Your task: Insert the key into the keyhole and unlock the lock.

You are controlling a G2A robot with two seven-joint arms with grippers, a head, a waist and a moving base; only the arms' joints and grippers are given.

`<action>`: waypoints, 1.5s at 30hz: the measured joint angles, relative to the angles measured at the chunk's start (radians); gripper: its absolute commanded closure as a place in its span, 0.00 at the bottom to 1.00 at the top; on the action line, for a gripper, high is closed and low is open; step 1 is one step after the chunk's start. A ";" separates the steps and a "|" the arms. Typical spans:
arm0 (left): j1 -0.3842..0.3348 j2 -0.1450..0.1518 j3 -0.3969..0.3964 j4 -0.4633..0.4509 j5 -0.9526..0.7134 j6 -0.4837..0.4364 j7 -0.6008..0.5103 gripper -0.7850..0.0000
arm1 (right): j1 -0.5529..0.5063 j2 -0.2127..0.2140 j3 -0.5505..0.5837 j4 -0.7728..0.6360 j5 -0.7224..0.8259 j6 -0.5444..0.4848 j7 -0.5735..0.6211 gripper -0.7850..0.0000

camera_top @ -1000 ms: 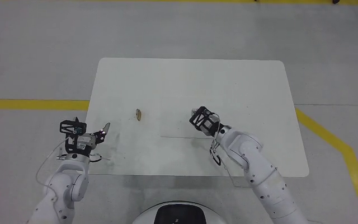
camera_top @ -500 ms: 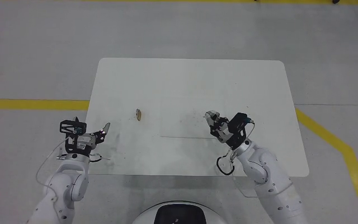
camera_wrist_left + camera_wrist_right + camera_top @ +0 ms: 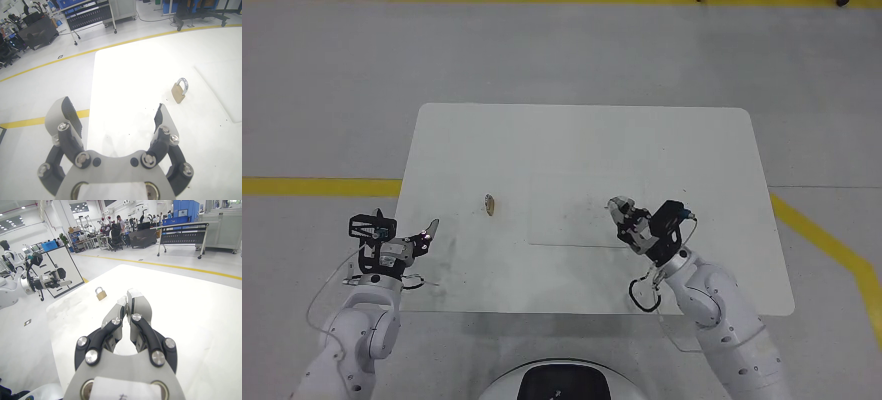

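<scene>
Padlock (image 3: 489, 205) sits well apart from the right claw (image 3: 127, 302) pinching the key (image 3: 127, 309).

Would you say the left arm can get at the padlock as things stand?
Probably yes. The left gripper is open at the edge of the table, and only bare tabletop lies between it and the padlock. The right gripper is off on the padlock's far side.
</scene>
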 measured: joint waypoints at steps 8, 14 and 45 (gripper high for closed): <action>0.000 0.000 0.000 0.000 0.000 0.000 0.000 0.00 | 0.146 -0.008 -0.009 0.114 0.267 -0.147 0.026 1.00; 0.000 0.000 0.000 0.000 0.000 0.000 0.000 0.00 | 0.156 -0.008 -0.011 0.123 0.309 -0.158 0.034 1.00; -0.255 0.051 -0.120 0.174 -1.082 -0.587 -0.798 0.00 | 0.156 -0.008 -0.011 0.123 0.310 -0.158 0.034 1.00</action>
